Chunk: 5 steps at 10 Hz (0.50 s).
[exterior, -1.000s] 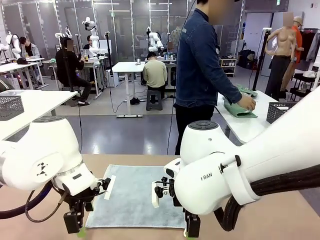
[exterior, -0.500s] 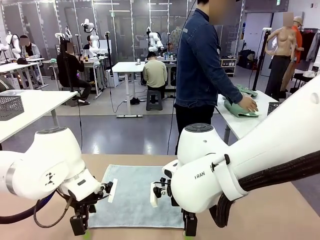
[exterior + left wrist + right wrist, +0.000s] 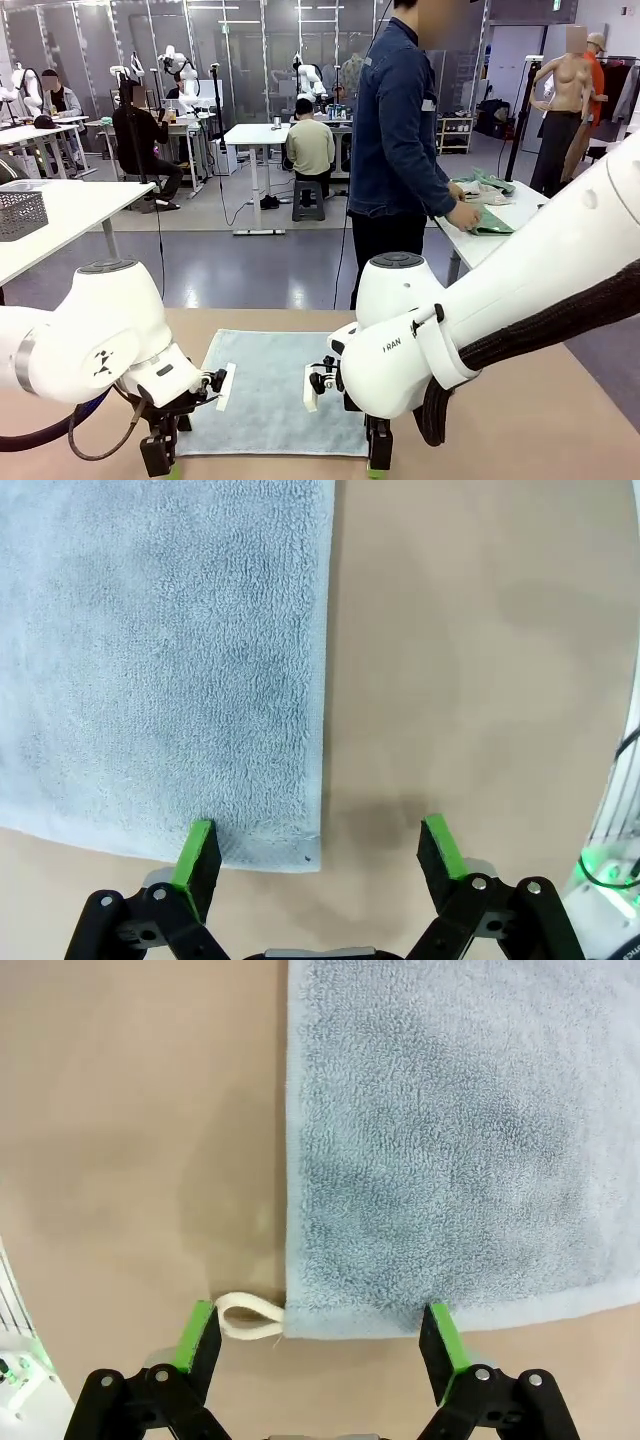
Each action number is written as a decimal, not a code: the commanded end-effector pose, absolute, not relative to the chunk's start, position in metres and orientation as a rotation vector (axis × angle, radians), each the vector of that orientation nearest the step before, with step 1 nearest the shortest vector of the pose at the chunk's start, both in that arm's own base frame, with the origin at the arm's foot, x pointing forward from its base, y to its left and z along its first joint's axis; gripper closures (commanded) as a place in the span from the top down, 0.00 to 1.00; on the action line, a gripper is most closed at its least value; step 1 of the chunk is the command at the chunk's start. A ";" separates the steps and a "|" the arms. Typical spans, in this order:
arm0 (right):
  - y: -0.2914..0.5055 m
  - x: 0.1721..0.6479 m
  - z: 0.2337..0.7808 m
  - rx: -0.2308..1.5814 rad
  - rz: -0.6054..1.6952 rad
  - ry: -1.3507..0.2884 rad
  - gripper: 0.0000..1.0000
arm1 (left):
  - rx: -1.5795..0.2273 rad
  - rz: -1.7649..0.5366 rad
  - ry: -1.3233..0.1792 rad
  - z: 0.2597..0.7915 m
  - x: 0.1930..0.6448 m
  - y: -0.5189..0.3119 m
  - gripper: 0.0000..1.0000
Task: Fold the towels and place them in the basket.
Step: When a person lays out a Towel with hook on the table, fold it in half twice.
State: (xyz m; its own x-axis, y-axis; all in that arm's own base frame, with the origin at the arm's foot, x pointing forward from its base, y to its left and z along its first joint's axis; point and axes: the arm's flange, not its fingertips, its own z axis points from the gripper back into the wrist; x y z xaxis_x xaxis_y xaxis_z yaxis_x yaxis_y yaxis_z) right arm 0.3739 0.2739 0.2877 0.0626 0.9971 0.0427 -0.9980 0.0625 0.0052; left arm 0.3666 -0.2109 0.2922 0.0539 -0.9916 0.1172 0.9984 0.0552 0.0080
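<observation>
A pale blue-grey towel (image 3: pixel 270 390) lies spread flat on the tan table (image 3: pixel 540 420), between the two white arms. Both arms are bent low over its near edge, one at each near corner.

The left gripper (image 3: pixel 320 850) stands with its jaws wide, straddling the towel's corner. One green pad (image 3: pixel 200 852) sits over the cloth right at the hem, and the other pad (image 3: pixel 440 845) is out over bare tabletop beside the towel. Nothing is held between them. From its wrist I can't make out whether the pad is pressing on the terry or hanging just above it.

The right gripper (image 3: pixel 320 1335) is just as wide, set across the opposite near corner. One of its fingers (image 3: pixel 440 1338) is over the towel's hem and the other (image 3: pixel 200 1335) is over the table. A small white hanging loop (image 3: pixel 250 1318) pokes out from that corner, lying on the table between the fingers. It grips nothing either.

Across the table a person in a dark denim shirt (image 3: pixel 400 130) is turned towards a white side table (image 3: pixel 505 240) to the right, with a hand (image 3: pixel 465 215) resting on a green towel (image 3: pixel 492 222) that lies there. Off to the left, on another white table, sits a dark mesh basket (image 3: pixel 20 213), well apart from the blue-grey towel.
</observation>
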 end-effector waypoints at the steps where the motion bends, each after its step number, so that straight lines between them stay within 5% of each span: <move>1: 0.278 0.380 0.280 0.035 1.504 -0.044 1.00 | -0.089 -1.521 -0.105 0.285 0.366 -0.208 0.93; 3: 0.276 0.384 0.277 0.038 1.502 -0.039 1.00 | -0.085 -1.514 -0.108 0.285 0.366 -0.207 0.54; 5: 0.275 0.387 0.275 0.050 1.503 -0.033 0.75 | -0.079 -1.510 -0.110 0.284 0.367 -0.205 0.00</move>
State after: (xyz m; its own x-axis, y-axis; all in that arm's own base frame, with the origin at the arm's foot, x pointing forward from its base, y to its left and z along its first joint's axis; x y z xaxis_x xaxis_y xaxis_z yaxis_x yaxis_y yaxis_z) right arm 0.3839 0.2752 0.2842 0.0735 0.9961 0.0479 -0.9973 0.0730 0.0110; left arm 0.3710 -0.2090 0.2937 0.0624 -0.9908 0.1199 0.9978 0.0644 0.0126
